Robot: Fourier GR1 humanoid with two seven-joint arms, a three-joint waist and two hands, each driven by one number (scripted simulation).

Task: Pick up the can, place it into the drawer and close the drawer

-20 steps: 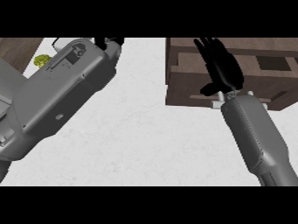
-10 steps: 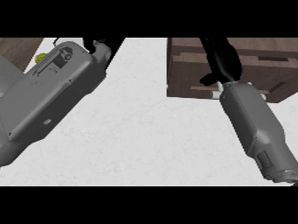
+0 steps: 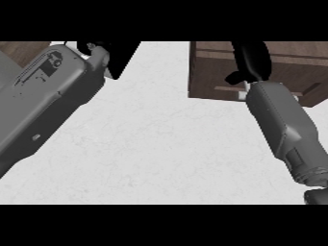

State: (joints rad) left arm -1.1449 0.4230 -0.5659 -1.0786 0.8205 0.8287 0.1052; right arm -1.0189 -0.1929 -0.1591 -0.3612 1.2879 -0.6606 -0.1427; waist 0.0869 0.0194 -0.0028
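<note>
Spread across the middle: a pale, speckled counter [image 3: 159, 144], bare wherever it shows.

Filling the left side, slanting from near left up toward far centre: the grey left forearm [image 3: 38, 105], by a good way the bulkiest shape here. On the right, slimmer and steeper: the right forearm [image 3: 287, 129], rising from the near right corner toward the far edge.

At far right, standing on the counter: a dark wooden drawer [image 3: 209, 72], its near face carrying a lighter strip; hard to judge from above whether pulled out or pushed in. At far left, behind the left arm: a sliver of matching wood [image 3: 14, 48].

Then the hands. Left hand [image 3: 117, 55]: a black shape at the far edge, left of centre, cut off by the border, so cannot tell if apart or together, or clamped on anything. Right hand [image 3: 251, 60]: black, lying over the drawer's top and pointing away, tip also cut off; state likewise not readable.

Smallest of all, and missing: the can. Nowhere in sight, neither on the open counter nor in the drawer's visible part; possibly hidden behind the left arm or beyond the far edge, which cannot be settled here.

Hence no telling which way the can lies from either hand, nor its long axis. Clear only this much: right hand nearest the drawer, left hand well apart from it, so closing looks like right-side work.
</note>
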